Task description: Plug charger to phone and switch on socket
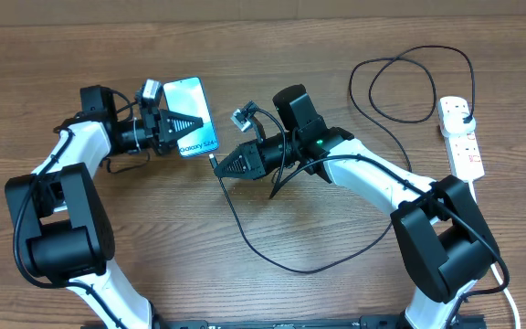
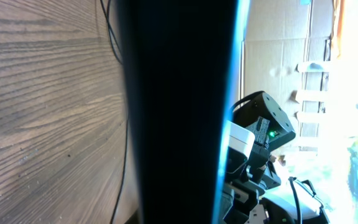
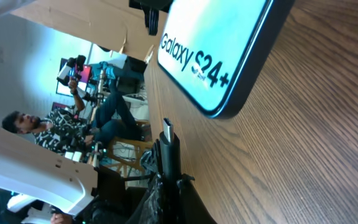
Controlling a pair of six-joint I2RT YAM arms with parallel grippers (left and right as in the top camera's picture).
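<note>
The phone [image 1: 193, 114] is held screen up above the table, left of centre, its lit teal screen [image 3: 222, 43] reading "Galaxy S24+". My left gripper [image 1: 184, 123] is shut on the phone, and the phone's dark edge [image 2: 179, 112] fills the left wrist view and hides the fingers. My right gripper [image 1: 226, 164] is shut on the charger's black connector [image 3: 166, 132], with its tip a short gap from the phone's lower end, not touching. The charger cable [image 1: 245, 233] loops across the table to a plug in the white socket [image 1: 462, 151] at the far right.
Both arms' white links [image 1: 373, 178] lean in from the near edge. The black cable loops [image 1: 409, 82] at the upper right near the socket. Brown cardboard [image 1: 263, 7] lines the far edge of the wooden table [image 1: 318, 292].
</note>
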